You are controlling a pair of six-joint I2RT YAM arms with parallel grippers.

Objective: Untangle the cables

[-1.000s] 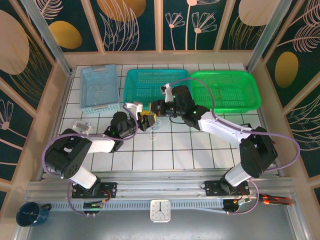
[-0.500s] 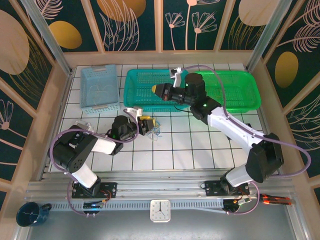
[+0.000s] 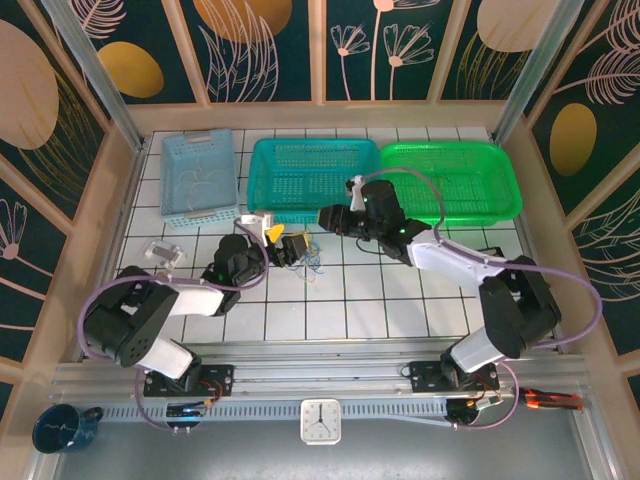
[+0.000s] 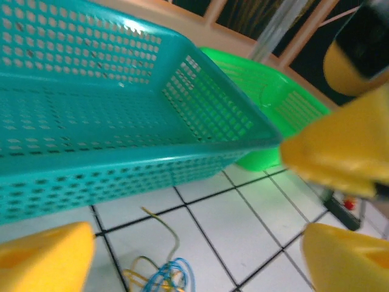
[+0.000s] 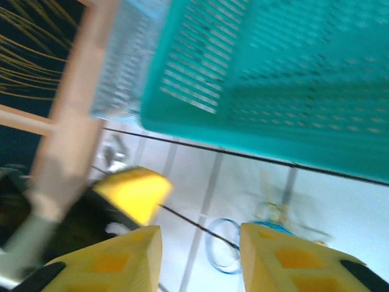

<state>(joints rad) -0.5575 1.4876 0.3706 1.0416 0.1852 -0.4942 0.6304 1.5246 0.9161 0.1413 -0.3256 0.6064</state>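
Lying on the white tiled table (image 3: 400, 290), just in front of the teal perforated plastic basket (image 3: 310, 170), the cables (image 3: 312, 258) form a small loose knot of thin blue and yellowish cords.

The top view gives the layout. A pale blue slotted basket (image 3: 200, 175), the teal one and a bright green mesh basket (image 3: 450, 180) stand in a row at the far side. The left gripper (image 3: 285, 242) sits just left of the knot, and the right gripper (image 3: 328, 217) hangs just beyond it, near the teal basket's front wall.

The left wrist view shows the left gripper (image 4: 197, 243) from close up, its yellow fingers spread wide with nothing between them. On the tile below lie the cables (image 4: 161, 274), with one yellowish strand curling toward the teal basket (image 4: 121, 121).

In the right wrist view, the right gripper (image 5: 200, 234) has its fingers parted with a clear gap. A blue loop of the cables (image 5: 222, 252) lies on the tile beyond that gap. Blur hides whether any strand touches the fingers.

The pale blue basket holds a faint whitish squiggle, too small to identify. The green basket (image 4: 267, 103) shows a thin curved line on its floor.
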